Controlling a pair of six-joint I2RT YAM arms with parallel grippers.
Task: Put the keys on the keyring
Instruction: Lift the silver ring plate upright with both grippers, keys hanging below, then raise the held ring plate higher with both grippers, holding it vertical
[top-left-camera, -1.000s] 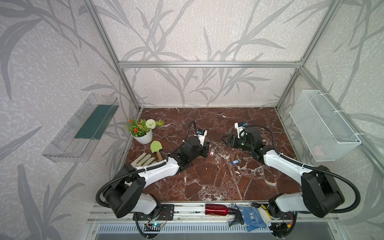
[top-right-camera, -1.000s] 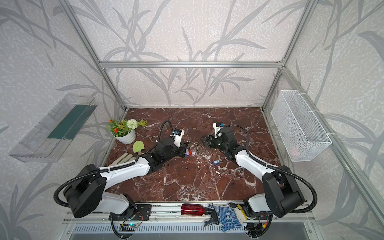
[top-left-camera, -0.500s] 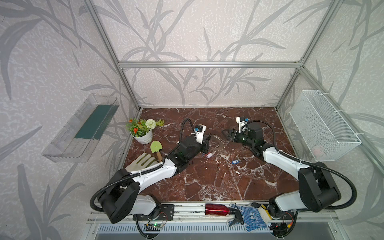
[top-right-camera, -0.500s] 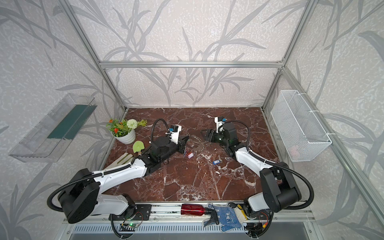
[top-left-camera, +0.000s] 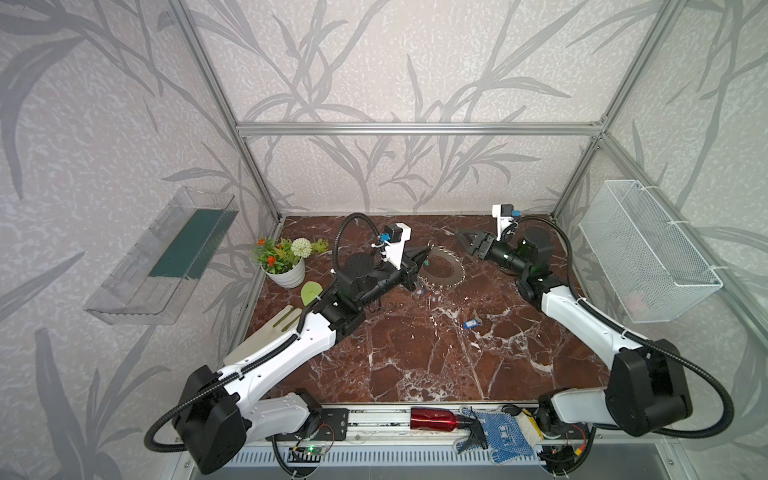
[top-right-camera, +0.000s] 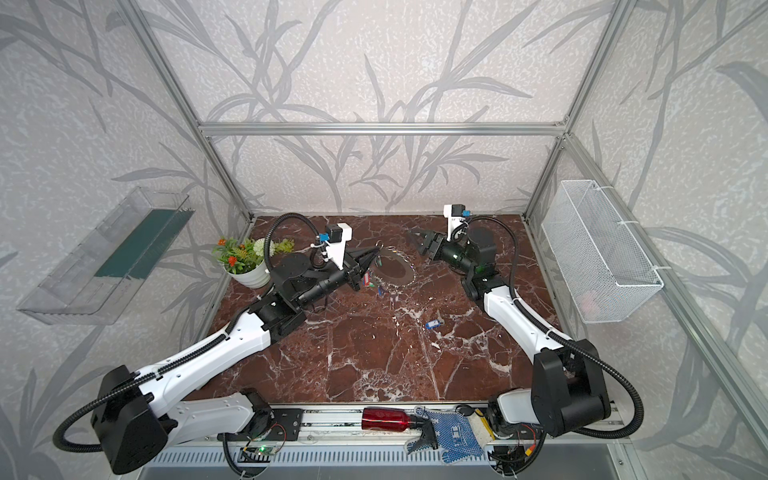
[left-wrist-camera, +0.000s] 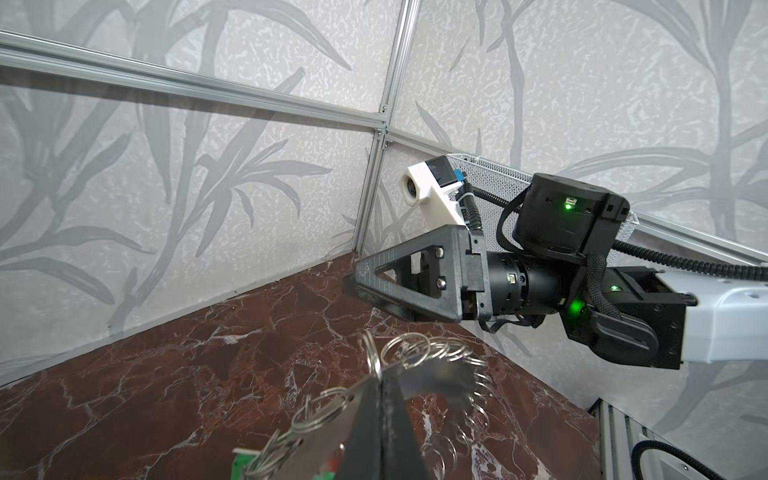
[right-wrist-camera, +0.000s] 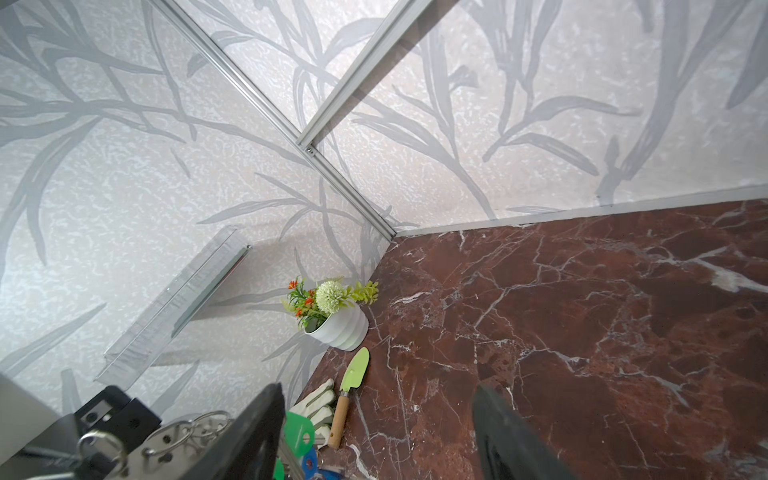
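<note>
Blue key (top-left-camera: 471, 323): label too small to read.

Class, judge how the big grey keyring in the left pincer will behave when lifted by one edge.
The keyring is probably stiff: its flat metal plate shows no sag beyond the left pincer. The loose clips round its rim likely swing. The tagged keys hanging at one side may tip it that way.
</note>
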